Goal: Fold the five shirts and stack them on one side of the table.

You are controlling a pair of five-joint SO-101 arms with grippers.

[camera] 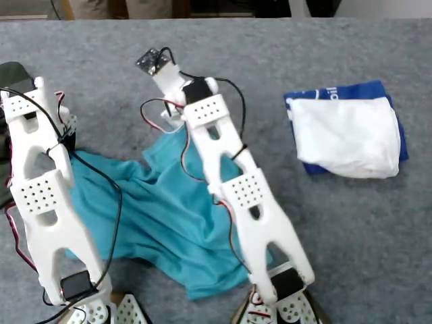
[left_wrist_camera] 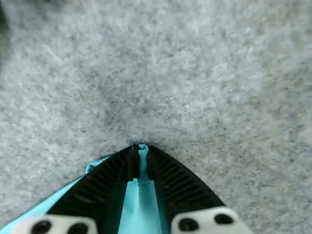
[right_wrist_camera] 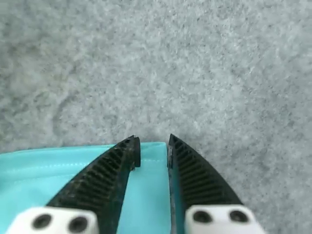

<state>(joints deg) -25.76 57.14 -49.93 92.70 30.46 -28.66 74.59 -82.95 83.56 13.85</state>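
As shirt lies crumpled: best spread flat first;
Left gripper: clamped on shirt;
Right gripper: narrow gap over shirt; close before pulling

Two white printed arms, black ribbed end effectors.
Left arm and right arm: white plastic links with grids of small holes and oval cut-outs, black motors at the joints, thin black and red cables looped alongside. Left end effector and right end effector: tapered black ridged fingers on white mounts with dark screw holes.
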